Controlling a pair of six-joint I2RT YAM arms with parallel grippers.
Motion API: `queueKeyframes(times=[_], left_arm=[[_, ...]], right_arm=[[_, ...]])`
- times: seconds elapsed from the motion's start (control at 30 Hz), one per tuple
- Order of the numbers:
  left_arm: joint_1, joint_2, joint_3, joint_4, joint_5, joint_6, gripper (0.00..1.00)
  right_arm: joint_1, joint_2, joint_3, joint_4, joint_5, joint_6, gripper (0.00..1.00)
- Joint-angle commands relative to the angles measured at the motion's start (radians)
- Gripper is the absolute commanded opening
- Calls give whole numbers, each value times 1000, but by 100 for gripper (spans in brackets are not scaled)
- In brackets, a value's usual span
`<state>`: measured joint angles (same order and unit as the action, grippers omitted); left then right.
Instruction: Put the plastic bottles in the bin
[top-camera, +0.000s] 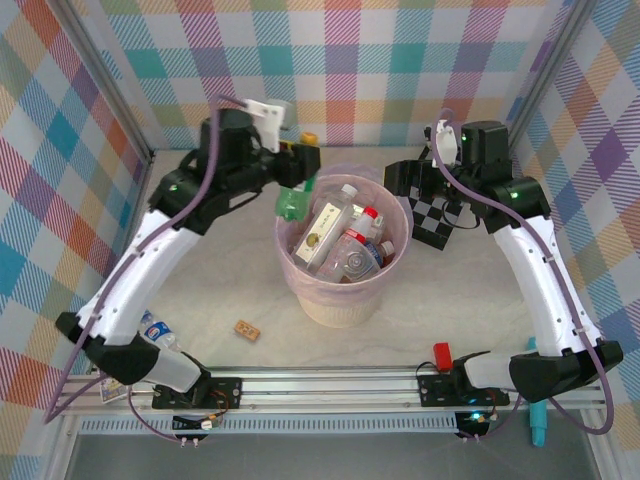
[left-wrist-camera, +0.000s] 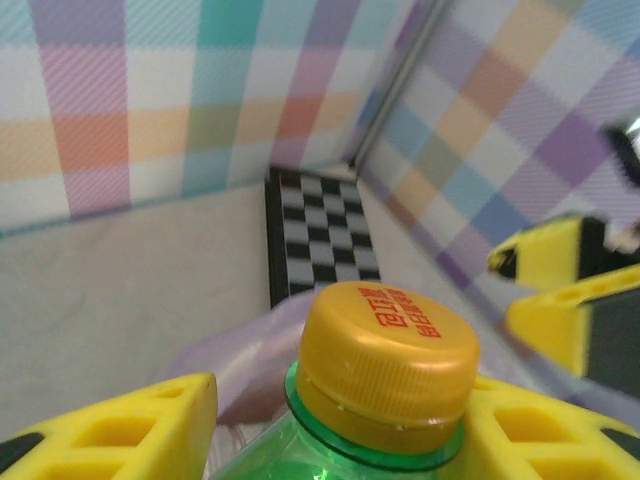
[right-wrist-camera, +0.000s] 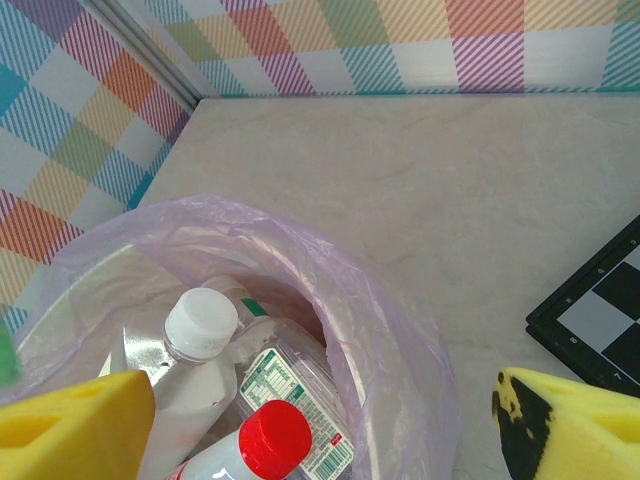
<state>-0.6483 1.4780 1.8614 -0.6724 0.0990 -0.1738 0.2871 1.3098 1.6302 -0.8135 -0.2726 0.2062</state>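
Nearest the arm bases, one small bottle (top-camera: 160, 333) with a blue-and-white label lies on the pale worktop (top-camera: 200, 290), just beside the left arm's lower link. A small brown block (top-camera: 247, 329) sits a little farther in, apart from it and near the foot of the bin. The bin (top-camera: 340, 305) stands upright in the middle of the worktop, lined with a translucent pink bag (right-wrist-camera: 380, 330) folded over its rim. Several clear bottles already lie inside it, among them a white-capped bottle (right-wrist-camera: 200, 320) and a red-capped bottle (right-wrist-camera: 272, 440) side by side. The right end effector (right-wrist-camera: 320, 400) hangs over the bin's right side with its yellow fingers (right-wrist-camera: 80, 425) spread wide and nothing between them, so it is released. At the bin's far left rim, the left end effector (left-wrist-camera: 335, 430) is clenched on the green bottle (left-wrist-camera: 300, 445), its fingers pressing either side just below the neck, with the yellow cap (left-wrist-camera: 388, 350) pointing away from the wrist. From above, the green body overlaps the rim; whether it touches the bag cannot be told. Beyond the bin on the right, a black-and-white checkerboard (left-wrist-camera: 320, 240) lies flat by the corner, and plaid walls (top-camera: 380, 60) close off the back.
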Motion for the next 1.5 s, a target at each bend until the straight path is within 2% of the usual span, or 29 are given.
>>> queueKeyframes(times=[0.0, 0.1, 0.27, 0.53, 0.67, 0.8, 0.87, 0.97, 1.17, 1.33, 1.47], left_arm=[[-41, 29, 7, -101, -62, 48, 24], [-58, 54, 1, -164, -124, 43, 19], [-85, 70, -45, -221, -194, 36, 17], [-87, 54, -212, -131, -206, -64, 17], [-87, 55, -229, -97, -177, -97, 32], [-87, 43, -205, -89, -173, -96, 52], [-88, 39, -182, -87, -162, -89, 66], [-87, 35, -133, -94, -159, -70, 76], [-87, 0, -30, -123, -227, -5, 76], [-84, -7, 38, -181, -310, 31, 72], [-19, -36, 27, -254, -355, -26, 72]], right_arm=[[-6, -17, -7, 5, -7, 13, 88], [-6, -10, 0, 8, -9, 14, 88], [-6, 6, 5, 12, -14, 12, 88], [-6, 12, 8, 20, -17, 15, 88], [-6, 12, 10, 19, -26, 17, 88], [-6, 16, 18, 13, -36, 12, 88], [-7, 20, 23, 11, -46, 9, 88], [-6, 24, 29, 4, -49, 4, 88], [-6, 25, 34, -4, -46, -5, 88], [-6, 30, 34, -2, -46, -8, 88], [-6, 42, 41, 0, -49, -16, 88]])
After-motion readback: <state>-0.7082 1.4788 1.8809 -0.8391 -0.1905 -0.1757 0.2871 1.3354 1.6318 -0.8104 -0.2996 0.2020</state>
